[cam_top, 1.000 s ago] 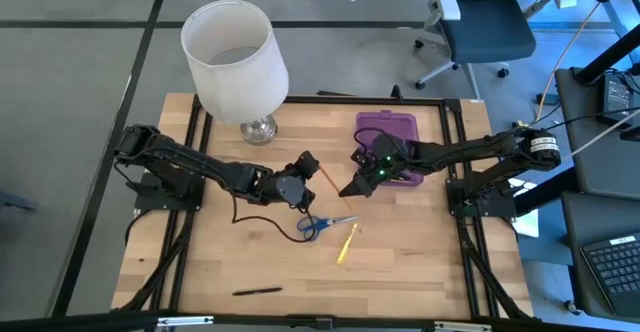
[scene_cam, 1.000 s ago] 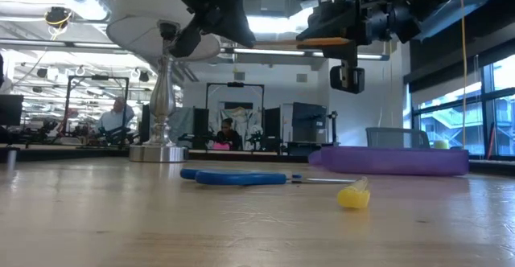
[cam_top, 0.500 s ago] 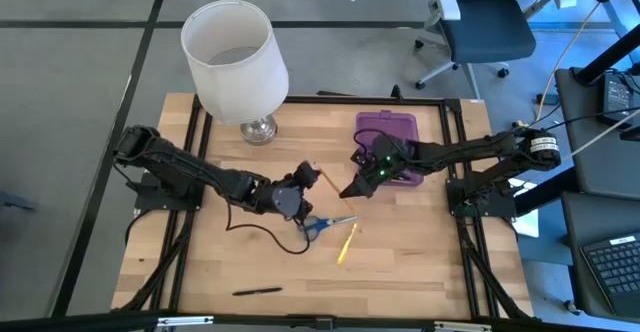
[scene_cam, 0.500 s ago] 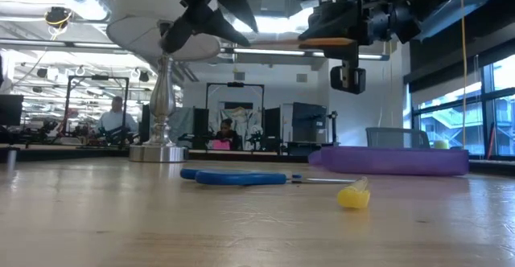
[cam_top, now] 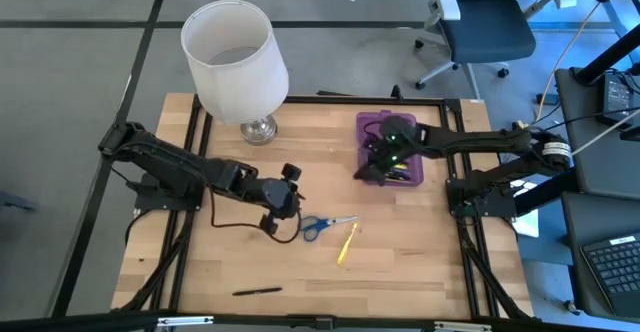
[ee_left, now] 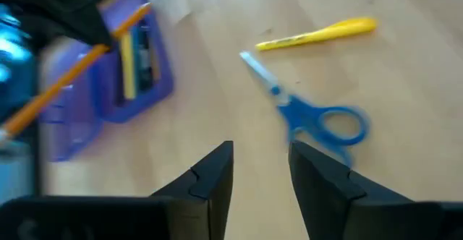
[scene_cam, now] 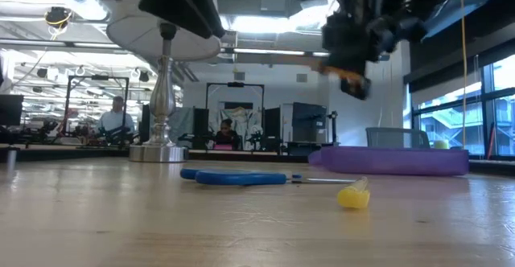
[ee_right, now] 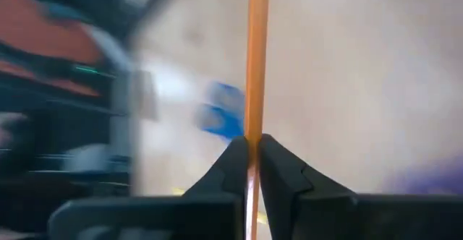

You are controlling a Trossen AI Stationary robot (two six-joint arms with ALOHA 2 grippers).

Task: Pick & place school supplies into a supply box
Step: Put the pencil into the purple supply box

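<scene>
Left gripper (cam_top: 283,200) is where we are starting: it is hovering over the bare wood with its fingers slightly parted and pinching nothing. Just to its right, the blue-handled scissors (cam_top: 318,226) are lying flat, long axis running left to right, handles toward this gripper (making it the nearer arm by far). Beside the blades, a yellow marker (cam_top: 346,242) is lying at a slant. Farther right, we are finding the right gripper (cam_top: 373,168) pressed on an orange pencil (ee_right: 255,66), hanging over the near-left corner of the purple supply box (cam_top: 405,127).
</scene>
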